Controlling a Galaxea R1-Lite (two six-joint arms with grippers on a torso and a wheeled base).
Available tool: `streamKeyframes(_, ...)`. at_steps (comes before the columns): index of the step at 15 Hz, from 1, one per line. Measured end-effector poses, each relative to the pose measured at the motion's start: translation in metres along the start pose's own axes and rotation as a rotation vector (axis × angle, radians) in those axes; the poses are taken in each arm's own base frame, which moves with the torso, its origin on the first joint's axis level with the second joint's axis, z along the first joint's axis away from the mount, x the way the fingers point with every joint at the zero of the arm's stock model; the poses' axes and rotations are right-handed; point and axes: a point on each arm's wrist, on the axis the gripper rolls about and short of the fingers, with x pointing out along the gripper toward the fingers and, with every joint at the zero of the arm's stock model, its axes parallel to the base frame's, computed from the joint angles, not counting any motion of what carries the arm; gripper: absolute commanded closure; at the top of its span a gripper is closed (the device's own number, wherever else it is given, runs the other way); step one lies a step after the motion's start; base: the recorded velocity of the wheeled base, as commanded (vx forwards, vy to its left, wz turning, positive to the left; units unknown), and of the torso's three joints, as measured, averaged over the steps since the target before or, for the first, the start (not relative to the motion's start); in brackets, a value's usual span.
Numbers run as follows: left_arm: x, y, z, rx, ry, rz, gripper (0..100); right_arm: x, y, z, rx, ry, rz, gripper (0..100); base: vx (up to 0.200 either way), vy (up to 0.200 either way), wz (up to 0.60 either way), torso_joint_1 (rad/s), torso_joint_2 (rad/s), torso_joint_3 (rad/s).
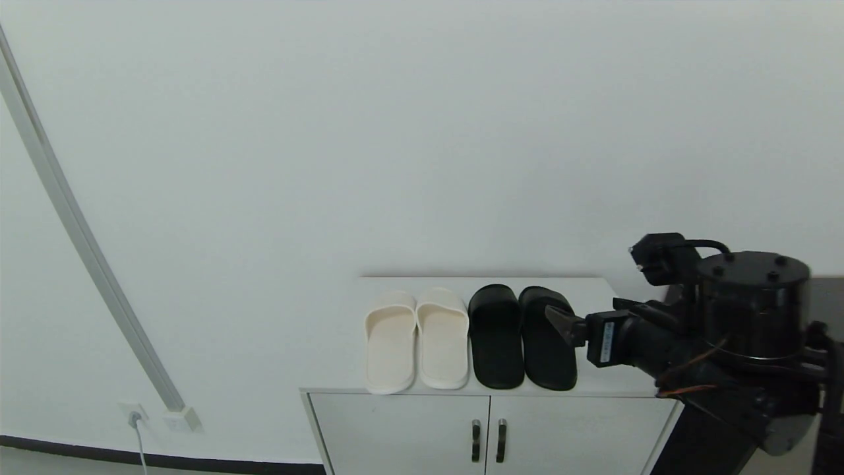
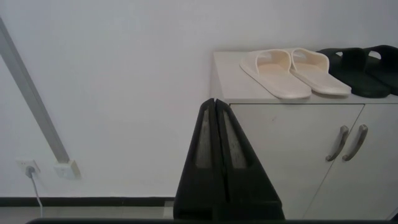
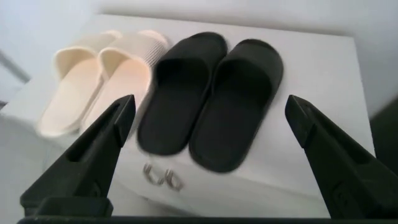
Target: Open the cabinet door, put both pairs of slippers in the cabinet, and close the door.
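Cabinet: both doors shut, inside hidden. On its top, white slippers on the left and black slippers just beside them on the right. Right gripper has its fingers spread wide, by the black pair's right edge. Left gripper has its fingers pressed together, left of the cabinet.

Plain room, furnished like a home entryway: a bare white wall, a low two-door cabinet against it bearing white slippers and black slippers. Left: wall socket, slanting cable trunking, dark skirting.
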Motion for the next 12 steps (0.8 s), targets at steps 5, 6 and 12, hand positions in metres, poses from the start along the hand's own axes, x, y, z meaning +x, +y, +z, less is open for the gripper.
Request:
streamKeyframes(5,0.000,0.000,0.000,0.000,0.000,0.000,100,0.070,0.021,-0.025,-0.003,-0.027,-0.130,0,0.000,0.000,0.00,0.000,0.00,0.000)
streamKeyframes(6,0.000,0.000,0.000,0.000,0.000,0.000,100,0.081,0.023,-0.030,-0.007,-0.020,-0.145,0,0.000,0.000,0.00,0.000,0.00,0.000)
streamKeyframes(12,0.000,0.000,0.000,0.000,0.000,0.000,100,0.133,0.020,-0.057,-0.020,0.031,-0.203,0,0.000,0.000,0.00,0.000,0.00,0.000)
